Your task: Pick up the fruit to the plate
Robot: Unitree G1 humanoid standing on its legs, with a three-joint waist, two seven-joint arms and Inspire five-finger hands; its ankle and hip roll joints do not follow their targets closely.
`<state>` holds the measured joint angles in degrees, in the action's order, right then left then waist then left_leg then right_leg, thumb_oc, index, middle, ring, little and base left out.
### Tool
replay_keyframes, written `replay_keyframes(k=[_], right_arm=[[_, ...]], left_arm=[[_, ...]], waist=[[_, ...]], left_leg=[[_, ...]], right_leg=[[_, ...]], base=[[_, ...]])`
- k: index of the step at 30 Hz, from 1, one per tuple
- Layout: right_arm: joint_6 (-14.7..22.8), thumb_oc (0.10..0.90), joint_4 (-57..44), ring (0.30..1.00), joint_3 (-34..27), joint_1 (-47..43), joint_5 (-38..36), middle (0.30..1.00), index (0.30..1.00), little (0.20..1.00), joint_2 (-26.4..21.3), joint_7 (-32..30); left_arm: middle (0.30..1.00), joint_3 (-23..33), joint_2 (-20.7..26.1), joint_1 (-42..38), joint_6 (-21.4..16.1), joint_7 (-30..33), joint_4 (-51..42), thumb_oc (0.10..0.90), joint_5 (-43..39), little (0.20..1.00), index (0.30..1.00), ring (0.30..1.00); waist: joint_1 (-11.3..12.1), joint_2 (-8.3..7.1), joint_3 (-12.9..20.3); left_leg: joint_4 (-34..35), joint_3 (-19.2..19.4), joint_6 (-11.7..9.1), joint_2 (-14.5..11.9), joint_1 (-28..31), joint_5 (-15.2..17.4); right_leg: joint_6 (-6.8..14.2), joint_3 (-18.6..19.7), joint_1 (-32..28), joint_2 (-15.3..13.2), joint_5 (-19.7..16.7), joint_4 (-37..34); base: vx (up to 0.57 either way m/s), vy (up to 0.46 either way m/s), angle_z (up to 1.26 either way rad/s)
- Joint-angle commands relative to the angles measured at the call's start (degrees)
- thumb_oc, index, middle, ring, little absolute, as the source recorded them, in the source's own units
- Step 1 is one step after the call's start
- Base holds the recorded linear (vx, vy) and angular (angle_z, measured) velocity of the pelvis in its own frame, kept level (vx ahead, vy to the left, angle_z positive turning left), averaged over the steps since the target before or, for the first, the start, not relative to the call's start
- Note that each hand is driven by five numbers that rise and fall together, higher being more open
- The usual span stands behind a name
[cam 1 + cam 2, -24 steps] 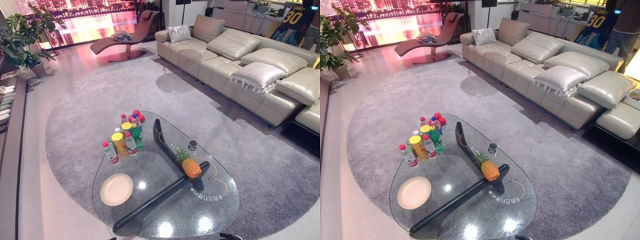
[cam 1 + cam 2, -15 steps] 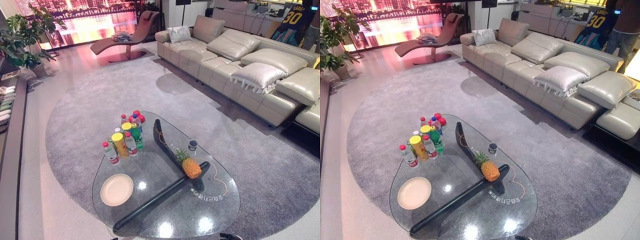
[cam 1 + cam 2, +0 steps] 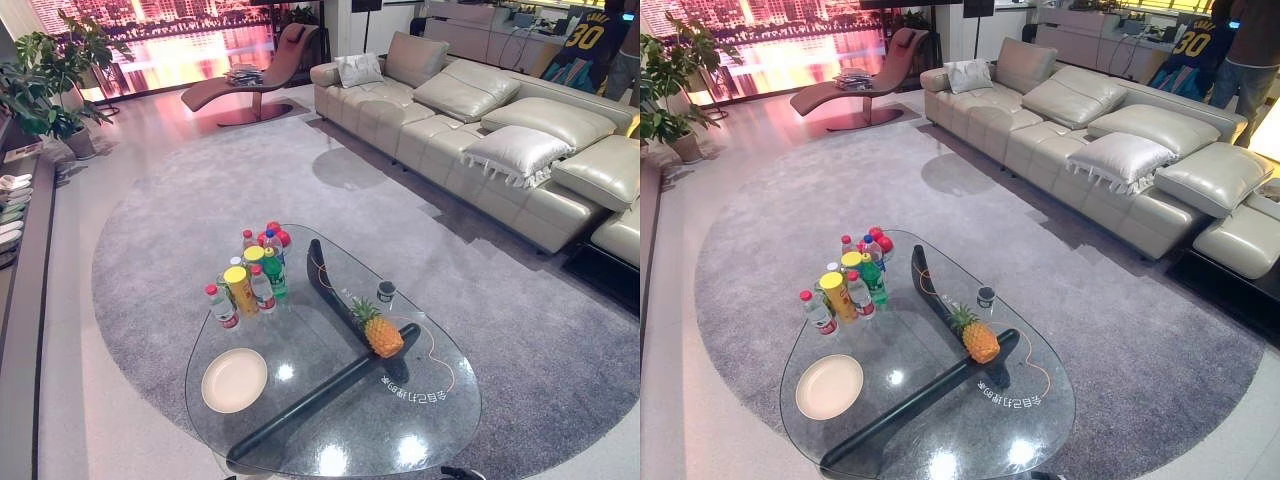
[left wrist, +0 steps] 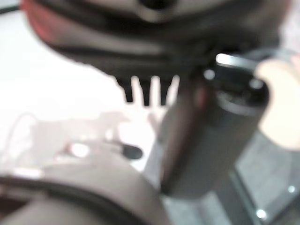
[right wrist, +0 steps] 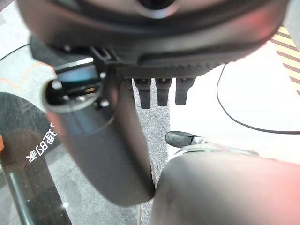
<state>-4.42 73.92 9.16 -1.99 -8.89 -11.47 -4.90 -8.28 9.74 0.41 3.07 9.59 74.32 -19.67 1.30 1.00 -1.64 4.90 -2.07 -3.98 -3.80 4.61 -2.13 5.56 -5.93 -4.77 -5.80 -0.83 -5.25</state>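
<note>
Pineapple on its side on the glass table, plate apart from it

Pineapple lies on the glass table above its dark base, right of the white plate, which lies well apart near the table's left edge. Bottles cluster behind the plate; a small cup sits behind the pineapple. The eye views take in the sofa. Each wrist view gives its own hand close up: left hand and right hand, fingers straight, grasping nothing

The room was brightly lit, with ceiling lights glaring as white spots on the glass table. The left wrist view was badly blurred (its background washed out white).
</note>
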Motion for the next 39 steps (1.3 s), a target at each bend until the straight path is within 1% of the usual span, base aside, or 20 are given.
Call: replay_keyframes(k=[1,5,6,7,13,14,15,18,21,25,26,27,28,29,30,32,34,35,36,39], right_arm=[[-0.68,0.800,4.18,0.900,1.60,-0.46,2.04,0.900,0.900,0.900,2.68,-1.60],[-0.15,0.800,4.85,0.900,0.69,-0.42,0.26,0.900,0.900,0.900,2.59,-5.94],[-0.53,0.800,4.89,0.900,0.20,-0.44,0.16,0.900,0.900,0.900,2.53,-7.44],[0.02,0.800,4.99,0.900,-0.56,-0.40,-0.24,0.900,0.900,0.900,2.48,-9.93],[1.84,0.800,3.29,0.900,-2.61,-1.23,-2.24,0.900,0.900,0.900,1.46,-15.75],[1.91,0.800,3.00,0.900,-2.83,-1.35,-2.46,0.900,0.900,0.900,1.34,-15.90],[3.05,0.800,1.96,0.900,-3.42,-1.66,-3.21,0.900,0.900,0.900,1.15,-17.07],[4.55,0.800,-0.16,0.900,-4.10,-2.05,-4.64,0.900,0.900,0.900,0.88,-18.34],[7.35,0.800,-2.23,0.900,-4.60,-2.66,-5.66,0.900,0.900,0.900,0.55,-20.09],[12.33,0.800,-7.90,0.900,-4.76,-4.24,-6.84,0.900,0.900,0.900,-0.45,-23.17],[12.31,0.800,-8.60,0.900,-4.70,-4.34,-7.06,0.900,0.900,0.900,-0.52,-23.40],[13.88,0.800,-11.33,0.900,-4.46,-4.83,-7.51,0.900,0.900,0.900,-0.84,-24.57],[14.34,0.800,-12.79,0.900,-4.63,-5.10,-7.92,0.900,0.900,0.900,-0.94,-24.76],[15.46,0.800,-15.73,0.900,-4.63,-5.55,-8.87,0.900,0.900,0.900,-1.01,-25.41],[17.12,0.800,-17.47,0.900,-4.60,-5.96,-9.26,0.900,0.900,0.900,-0.94,-25.90],[19.39,0.800,-21.12,0.900,-4.41,-6.19,-9.70,0.900,0.900,0.900,-1.03,-26.24],[17.74,0.800,-29.41,0.900,-3.20,-6.05,-8.83,0.900,0.900,0.900,-1.79,-28.52],[16.99,0.800,-31.72,0.900,-2.95,-6.12,-8.52,0.900,0.900,0.900,-2.08,-29.01],[15.33,0.800,-36.87,0.900,-2.41,-6.42,-8.08,0.900,0.900,0.900,-3.02,-29.93],[13.06,0.800,-44.94,0.900,-1.82,-8.49,-5.82,0.900,0.900,0.900,-5.14,-30.73]], left_arm=[[0.900,-1.08,-3.32,-2.82,0.33,0.57,4.53,0.800,0.04,0.900,0.900,0.900],[0.900,-1.04,-3.25,-2.86,0.43,0.74,4.86,0.800,0.07,0.900,0.900,0.900],[0.900,-1.01,-3.31,-2.82,0.42,0.85,4.92,0.800,0.09,0.900,0.900,0.900],[0.900,-0.88,-3.45,-2.77,0.55,1.12,4.96,0.800,0.11,0.900,0.900,0.900],[0.900,-0.98,-2.92,-3.23,1.75,1.86,4.49,0.800,-1.04,0.900,0.900,0.900],[0.900,-0.97,-2.79,-3.27,1.80,1.89,4.48,0.800,-1.14,0.900,0.900,0.900],[0.900,-0.95,-2.47,-3.31,2.01,2.08,4.38,0.800,-1.41,0.900,0.900,0.900],[0.900,-1.07,-1.89,-3.42,2.55,2.32,3.93,0.800,-1.55,0.900,0.900,0.900],[0.900,-1.25,-1.27,-3.65,3.00,2.51,3.63,0.800,-1.81,0.900,0.900,0.900],[0.900,-2.00,-0.50,-4.23,2.99,3.40,2.66,0.800,-2.63,0.900,0.900,0.900],[0.900,-2.07,-0.40,-4.28,2.96,3.45,2.54,0.800,-2.69,0.900,0.900,0.900],[0.900,-2.35,-0.10,-4.51,0.20,0.56,2.04,0.800,-8.19,0.900,0.900,0.900],[0.900,-2.06,-0.11,-4.36,-0.40,0.91,1.87,0.800,-7.63,0.900,0.900,0.900],[0.900,-1.83,-0.24,-3.72,-2.42,2.02,1.64,0.800,-6.79,0.900,0.900,0.900],[0.900,-1.53,-0.01,-3.43,-3.17,3.62,1.98,0.800,-4.42,0.900,0.900,0.900],[0.900,-0.29,1.37,-2.85,-4.42,1.00,3.17,0.800,-3.70,0.900,0.900,0.900],[0.900,0.49,2.81,-1.53,-5.65,-0.67,2.66,0.800,-3.37,0.900,0.900,0.900],[0.900,0.47,3.08,-1.34,-5.67,-0.91,2.33,0.800,-3.59,0.900,0.900,0.900],[0.900,0.43,3.63,-0.86,-5.67,-1.51,1.48,0.800,-3.93,0.900,0.900,0.900],[0.900,0.15,4.36,0.07,-5.94,-2.81,-0.12,0.800,-5.06,0.900,0.900,0.900]], waist=[[0.96,-2.06,-2.03],[0.95,-2.04,-2.14],[0.95,-2.02,-2.20],[0.91,-1.99,-2.31],[0.72,-2.04,-3.51],[0.74,-2.08,-3.65],[0.76,-2.18,-4.04],[0.94,-2.44,-4.70],[1.15,-2.73,-5.32],[1.57,-3.40,-7.60],[1.60,-3.46,-7.79],[1.65,-3.78,-8.62],[1.85,-4.24,-9.10],[2.23,-5.09,-10.20],[2.51,-5.75,-10.99],[2.78,-6.59,-12.37],[2.84,-6.81,-13.58],[2.83,-6.80,-13.85],[2.86,-6.71,-14.45],[3.01,-6.39,-15.22]], left_leg=[[0.10,0.82,3.66,4.43,-1.09,1.10],[0.10,0.66,3.69,4.46,-0.95,1.07],[0.10,0.64,3.70,4.45,-0.91,1.06],[0.10,0.74,3.70,4.39,-0.84,1.04],[0.10,0.99,3.80,4.28,-1.50,0.73],[0.10,0.97,3.83,4.27,-1.57,0.72],[0.10,1.00,3.90,4.18,-1.83,0.65],[0.10,0.86,4.08,4.13,-2.28,0.54],[0.10,0.68,4.31,4.14,-2.91,0.42],[-0.75,0.29,4.71,4.13,-4.71,0.40],[-0.87,0.27,4.75,4.14,-4.92,0.40],[-1.53,0.22,4.92,4.14,-5.78,0.48],[-1.94,0.25,5.06,4.09,-6.39,0.66],[-2.81,0.02,5.14,4.01,-7.66,0.85],[-3.44,-0.23,5.24,4.06,-8.58,1.03],[-4.11,-0.17,5.35,4.02,-9.35,1.22],[-4.89,-0.33,5.31,4.13,-10.22,1.31],[-4.95,-0.34,5.31,4.16,-10.44,1.25],[-4.90,-0.43,5.31,4.22,-10.89,1.04],[-4.24,-0.69,5.27,4.27,-11.57,0.52]], right_leg=[[-0.69,-0.44,1.76,0.30,-3.88,0.25],[-0.71,-0.45,1.66,0.35,-3.94,0.25],[-0.69,-0.43,1.64,0.36,-3.98,0.25],[-0.66,-0.36,1.58,0.38,-4.05,0.25],[-0.52,0.41,2.43,0.64,-4.49,0.25],[-0.51,0.48,2.53,0.66,-4.55,0.26],[-0.48,0.66,2.82,0.74,-4.65,0.32],[-0.46,1.01,3.37,0.90,-4.87,0.44],[-0.46,1.44,4.18,1.04,-5.02,0.63],[-0.46,1.87,5.78,1.31,-5.33,1.24],[-0.47,1.91,6.00,1.35,-5.32,1.40],[-0.48,1.96,6.75,1.49,-5.30,2.02],[-0.50,1.83,7.21,1.61,-5.24,2.38],[-0.53,1.57,8.11,1.76,-5.30,2.98],[-0.62,1.42,8.71,1.94,-5.33,3.46],[-0.77,1.22,8.98,2.14,-5.39,3.72],[-0.92,1.03,9.44,2.10,-5.41,4.04],[-0.94,1.02,9.60,2.10,-5.45,4.04],[-0.96,0.92,9.94,2.06,-5.62,3.95],[-1.07,0.87,10.65,2.08,-5.68,3.68]], base=[[0.00,0.000,0.00],[0.03,-0.002,0.00],[0.05,-0.001,0.00],[0.04,-0.001,0.00],[0.02,0.002,0.00],[0.00,0.000,0.00],[0.00,0.000,0.00],[0.01,-0.010,0.00],[0.00,-0.011,0.00],[-0.04,-0.050,0.00],[-0.06,-0.058,0.01],[-0.07,-0.080,0.02],[-0.13,-0.161,0.02],[-0.14,-0.191,0.05],[-0.14,-0.197,0.11],[-0.07,-0.106,0.16],[-0.06,-0.023,0.06],[-0.07,0.014,0.05],[-0.06,0.025,0.02],[-0.07,0.044,0.05]])
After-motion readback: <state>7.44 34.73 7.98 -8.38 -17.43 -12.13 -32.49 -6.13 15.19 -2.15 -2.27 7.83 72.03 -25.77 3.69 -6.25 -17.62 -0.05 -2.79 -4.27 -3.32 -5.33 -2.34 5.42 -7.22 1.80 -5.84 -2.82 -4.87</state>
